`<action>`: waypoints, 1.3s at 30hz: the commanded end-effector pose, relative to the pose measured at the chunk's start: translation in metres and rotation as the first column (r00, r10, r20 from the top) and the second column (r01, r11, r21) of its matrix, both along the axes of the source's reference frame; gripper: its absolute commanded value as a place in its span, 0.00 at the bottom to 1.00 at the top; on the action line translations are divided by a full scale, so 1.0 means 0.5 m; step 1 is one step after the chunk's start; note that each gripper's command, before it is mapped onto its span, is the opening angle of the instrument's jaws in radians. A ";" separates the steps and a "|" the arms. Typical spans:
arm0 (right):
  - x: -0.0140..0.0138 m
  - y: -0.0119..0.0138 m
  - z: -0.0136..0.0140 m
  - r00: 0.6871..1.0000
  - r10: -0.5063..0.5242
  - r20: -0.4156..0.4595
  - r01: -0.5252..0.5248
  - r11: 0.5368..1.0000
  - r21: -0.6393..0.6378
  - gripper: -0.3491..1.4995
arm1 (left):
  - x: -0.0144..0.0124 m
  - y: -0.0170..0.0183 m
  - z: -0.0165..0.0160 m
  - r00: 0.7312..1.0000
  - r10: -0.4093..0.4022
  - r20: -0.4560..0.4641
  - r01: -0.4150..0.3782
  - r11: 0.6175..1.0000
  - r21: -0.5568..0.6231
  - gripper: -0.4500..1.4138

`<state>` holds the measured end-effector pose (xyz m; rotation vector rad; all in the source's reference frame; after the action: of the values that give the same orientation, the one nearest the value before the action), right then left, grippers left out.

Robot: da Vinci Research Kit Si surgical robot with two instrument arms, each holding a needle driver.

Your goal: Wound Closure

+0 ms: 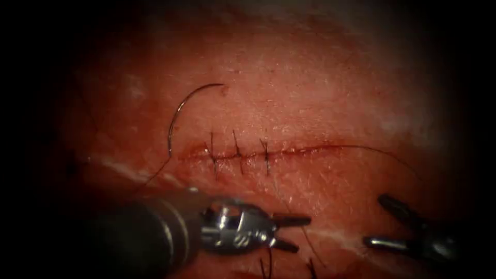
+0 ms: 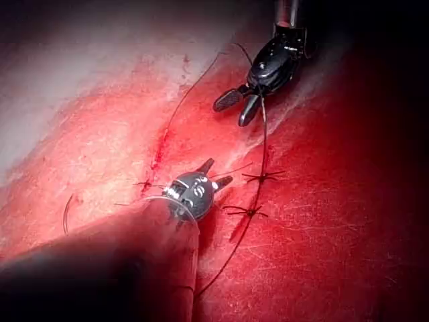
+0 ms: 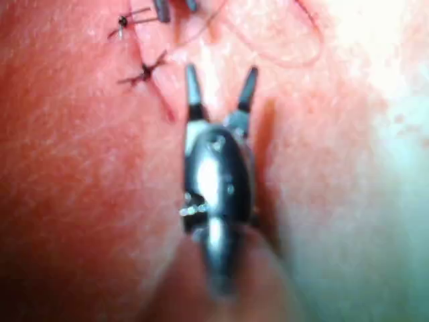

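The needle [image 1: 181,111] is seen lying free on the tissue [image 1: 320,93], at about ten o'clock from the cut [image 1: 310,150], just off its left end; whether its tip is lodged in the surface cannot be told. It is a thin dark arc, and thread [image 1: 385,153] is trailed from it down and to the left, towards the left gripper's shaft. Three stitches [image 1: 237,152] are already laid across the left part of the cut, while the right part is left unclosed. The left gripper [image 1: 299,233] is held at six o'clock below the stitches, its jaws moderately parted and nothing grasped. The right gripper [image 1: 380,219] is held at about four o'clock, jaws spread wide, also empty. The step is judged to lie between stitches; the needle must be regrasped before another bite.
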<state>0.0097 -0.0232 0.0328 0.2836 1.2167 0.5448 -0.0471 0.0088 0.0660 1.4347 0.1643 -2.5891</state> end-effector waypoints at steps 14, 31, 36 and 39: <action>0.0034 -0.0035 0.0013 1.000 -0.013 -0.010 0.013 1.000 0.003 0.87 | -0.0078 -0.0056 0.0072 1.000 0.017 -0.001 -0.017 0.999 -0.027 0.17; 0.0062 -0.0023 0.0040 0.983 -0.158 -0.092 0.141 0.974 -0.176 0.87 | 0.0018 0.0022 -0.0019 0.998 -0.066 0.004 0.066 0.998 -0.009 0.00; 0.0094 0.0005 0.0066 0.966 -0.248 -0.075 0.212 0.923 -0.320 0.86 | 0.0047 0.0040 -0.0041 0.997 -0.072 0.009 0.072 0.997 -0.002 0.00; 0.0125 0.0019 0.0083 0.958 -0.278 -0.075 0.232 0.900 -0.370 0.85 | 0.0049 0.0040 -0.0046 0.997 -0.073 0.009 0.073 0.997 0.000 0.00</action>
<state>0.0154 -0.0213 0.0365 0.1539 1.3472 0.0642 -0.0439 0.0113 0.0630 1.4765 0.1066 -2.6420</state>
